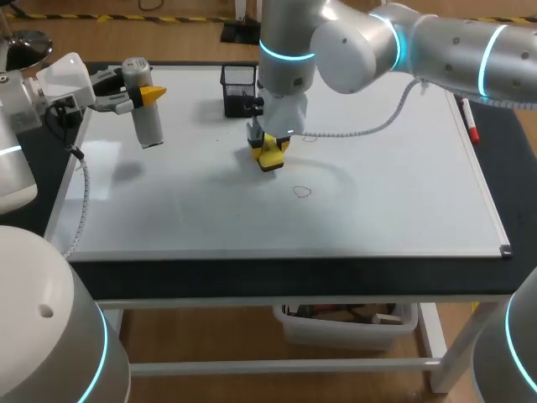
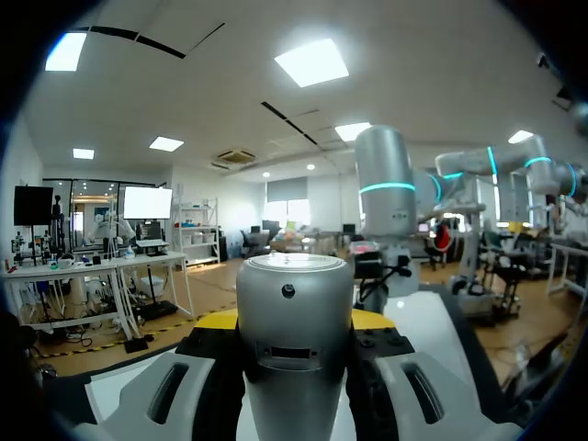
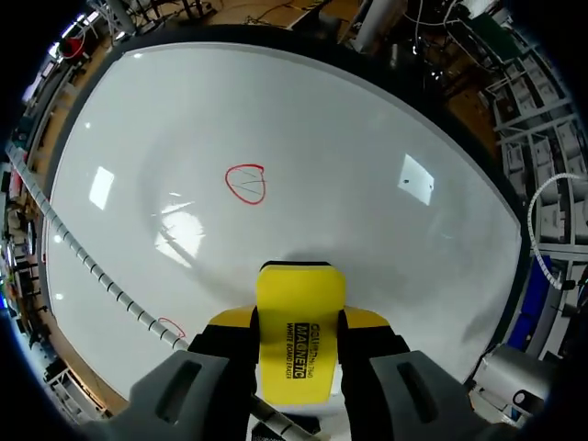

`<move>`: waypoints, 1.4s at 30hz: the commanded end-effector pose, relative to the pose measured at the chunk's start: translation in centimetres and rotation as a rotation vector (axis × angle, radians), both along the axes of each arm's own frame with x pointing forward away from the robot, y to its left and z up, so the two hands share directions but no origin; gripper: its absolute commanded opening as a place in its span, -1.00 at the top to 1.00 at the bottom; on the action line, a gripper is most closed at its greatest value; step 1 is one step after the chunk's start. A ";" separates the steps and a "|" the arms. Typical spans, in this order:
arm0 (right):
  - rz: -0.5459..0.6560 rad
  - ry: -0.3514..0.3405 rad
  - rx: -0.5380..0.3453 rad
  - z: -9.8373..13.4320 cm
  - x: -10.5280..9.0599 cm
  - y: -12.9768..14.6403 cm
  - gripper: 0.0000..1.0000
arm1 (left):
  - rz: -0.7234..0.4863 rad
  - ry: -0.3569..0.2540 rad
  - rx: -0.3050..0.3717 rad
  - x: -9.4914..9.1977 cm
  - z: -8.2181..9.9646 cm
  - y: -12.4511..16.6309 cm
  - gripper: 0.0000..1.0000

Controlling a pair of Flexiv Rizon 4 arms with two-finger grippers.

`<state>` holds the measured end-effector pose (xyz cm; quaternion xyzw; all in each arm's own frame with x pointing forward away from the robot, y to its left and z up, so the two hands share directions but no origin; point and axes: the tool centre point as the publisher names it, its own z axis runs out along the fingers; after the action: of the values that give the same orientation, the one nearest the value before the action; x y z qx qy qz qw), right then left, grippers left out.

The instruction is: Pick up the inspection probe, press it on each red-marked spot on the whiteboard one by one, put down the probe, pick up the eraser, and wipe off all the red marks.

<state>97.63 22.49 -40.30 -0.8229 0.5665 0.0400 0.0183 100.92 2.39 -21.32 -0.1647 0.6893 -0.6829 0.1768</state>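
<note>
Yellow eraser (image 3: 294, 299) is clamped between both fingers of the right pincer (image 3: 299, 323), which grip its two long sides near mid-body. Its wiping face points down at the whiteboard (image 1: 403, 193).

The eraser is judged light, with a stiff shell and a soft face. The present side grip suits it, provided the face meets the glossy board flat.

In the head view, one red mark (image 1: 302, 191) lies at 4 o'clock from the eraser. A fainter mark (image 1: 309, 137) lies at 2 o'clock.

The left pincer (image 1: 138, 94) is closed on the inspection probe (image 1: 144, 113), which is upright at 9 o'clock near the board's edge. This smooth silver cylinder is judged rigid, heavier and prone to slip, so hold it high on the body.

The board rests on the black counter (image 1: 518, 159).
</note>
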 end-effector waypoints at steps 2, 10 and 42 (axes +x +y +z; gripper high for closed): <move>0.016 0.005 -0.007 -1.1 1.1 1.4 1.00 | -0.002 -0.001 -0.002 0.0 0.0 0.0 1.00; 0.030 0.001 0.010 -1.9 1.3 1.6 1.00 | -0.002 -0.001 -0.002 0.0 0.0 0.0 1.00; -0.089 0.007 -0.013 -3.0 3.2 -3.6 1.00 | -0.002 -0.001 -0.002 0.0 0.0 0.0 1.00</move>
<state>100.69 19.47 -42.92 -0.7956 0.6044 0.0388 0.0118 100.92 2.39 -21.32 -0.1648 0.6893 -0.6829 0.1768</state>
